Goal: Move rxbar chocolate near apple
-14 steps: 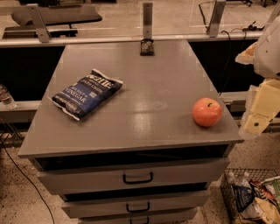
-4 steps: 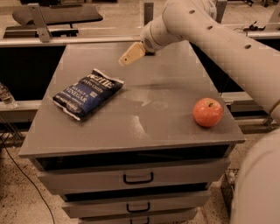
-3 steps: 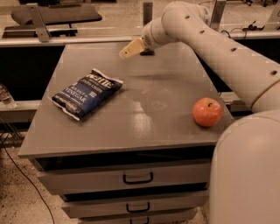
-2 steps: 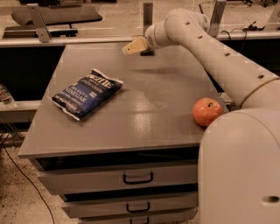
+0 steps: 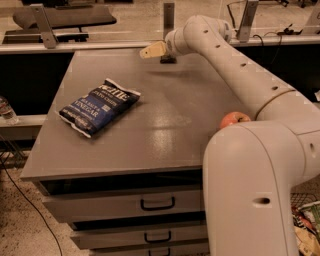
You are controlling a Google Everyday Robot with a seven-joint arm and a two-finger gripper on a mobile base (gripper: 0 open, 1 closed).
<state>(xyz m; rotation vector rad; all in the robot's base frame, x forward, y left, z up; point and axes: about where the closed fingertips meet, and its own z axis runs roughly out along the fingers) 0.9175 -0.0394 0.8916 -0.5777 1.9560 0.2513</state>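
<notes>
Rxbar (image 5: pixel 168 59) is the small dark shape at 12 o'clock on the tabletop (image 5: pixel 175 100), close to the far edge. The hand (image 5: pixel 152 50) hovers just above it and a little toward 9 o'clock. Whether the hand is wide or narrow I cannot tell, and it does not look to be holding anything. I also cannot tell whether the bar lies flat or is propped up.

By its look the bar should be light and fairly stiff, in a slick wrapper that could slide under a loose grip. A pinch across its short width near the middle seems the safest hold, since taking it by an end might let it swivel.

The arm (image 5: pixel 235 65) sweeps from the hand back toward 4 o'clock, and its bulk fills the near right corner of the view. Tucked behind it at about 4 o'clock, near the right edge, is the apple (image 5: pixel 234 119), only partly showing. It is well apart from the bar, so the carry runs across much of the tabletop.

At 9 o'clock a blue chip bag (image 5: pixel 99 106) lies aslant, off the likely path. The tabletop is grey, smooth and faintly glossy, with drawers (image 5: pixel 157 204) beneath it. A metal post (image 5: pixel 168 15) stands just behind the bar, and a bottle (image 5: pixel 6 110) sits on a ledge to the left.
</notes>
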